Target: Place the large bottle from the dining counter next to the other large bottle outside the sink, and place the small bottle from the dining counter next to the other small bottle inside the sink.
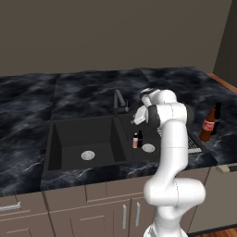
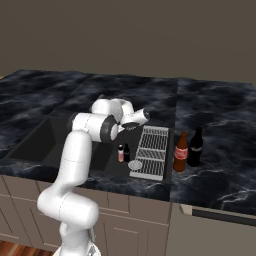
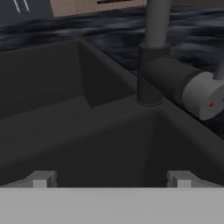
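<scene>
I saw the black double-basin sink (image 1: 65,139) across the middle of the left base view, set in a black white-veined marble counter (image 1: 28,102). The white arm rose from the lower right of that frame and bent over the right-hand basin. Its gripper (image 1: 134,121) sat just right of centre, pointing toward the dark curved faucet (image 1: 119,102) behind the basins.

In the hand view, the two finger tips (image 3: 40,179) stood far apart at the bottom corners, with bare basin wall between them. The jaws were spread wide and held nothing. The faucet base (image 3: 151,83) stood at centre right of that frame, with its handle to the right.

Inside the right basin, near the middle of the left base view, the small pink bottle (image 1: 135,140) stood upright just beside the small dark bottle (image 1: 140,138). A round silver drain (image 1: 148,148) lay just right of them. In the right base view the same pair appeared at centre, pink bottle (image 2: 120,154) to the left of the dark one (image 2: 126,152).

At the right edge of the left base view, on the counter outside the sink, the brown red-labelled bottle (image 1: 208,125) stood just beside the tall black bottle (image 1: 216,118). In the right base view they stood right of centre, beside a slotted drain rack (image 2: 151,152).
</scene>
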Controlling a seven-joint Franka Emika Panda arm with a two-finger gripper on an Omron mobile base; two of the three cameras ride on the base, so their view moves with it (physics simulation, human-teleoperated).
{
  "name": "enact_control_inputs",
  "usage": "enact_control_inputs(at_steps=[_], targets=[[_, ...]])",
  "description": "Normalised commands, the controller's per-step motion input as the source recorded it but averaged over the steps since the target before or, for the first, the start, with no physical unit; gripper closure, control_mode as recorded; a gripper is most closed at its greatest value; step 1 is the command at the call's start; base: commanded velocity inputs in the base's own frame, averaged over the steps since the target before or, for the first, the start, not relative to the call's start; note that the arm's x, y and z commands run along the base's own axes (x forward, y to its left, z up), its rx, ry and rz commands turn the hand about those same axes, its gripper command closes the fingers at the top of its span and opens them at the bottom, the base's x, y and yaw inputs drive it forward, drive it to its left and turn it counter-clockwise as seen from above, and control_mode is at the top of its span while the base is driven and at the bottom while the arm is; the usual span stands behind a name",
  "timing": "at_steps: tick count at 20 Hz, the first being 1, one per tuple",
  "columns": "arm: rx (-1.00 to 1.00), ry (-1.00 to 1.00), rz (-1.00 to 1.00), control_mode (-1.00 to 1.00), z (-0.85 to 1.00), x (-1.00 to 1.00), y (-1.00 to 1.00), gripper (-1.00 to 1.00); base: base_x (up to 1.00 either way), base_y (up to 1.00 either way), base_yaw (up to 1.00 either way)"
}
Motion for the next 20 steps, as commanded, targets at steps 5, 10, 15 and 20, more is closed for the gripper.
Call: enact_control_inputs(at_steps=[5, 10, 15, 20], targets=[[-0.03, 0.00, 0.00, -1.00, 0.20, -0.32, 0.00, -1.00, 0.00, 0.00, 0.00], [-0.03, 0.00, 0.00, -1.00, 0.04, -0.50, 0.00, -1.00, 0.00, 0.00, 0.00], [-0.02, 0.00, 0.00, -1.00, 0.12, -0.48, -0.03, -1.00, 0.00, 0.00, 0.00], [-0.02, 0.00, 0.00, -1.00, 0.38, -0.47, 0.00, -1.00, 0.00, 0.00, 0.00]])
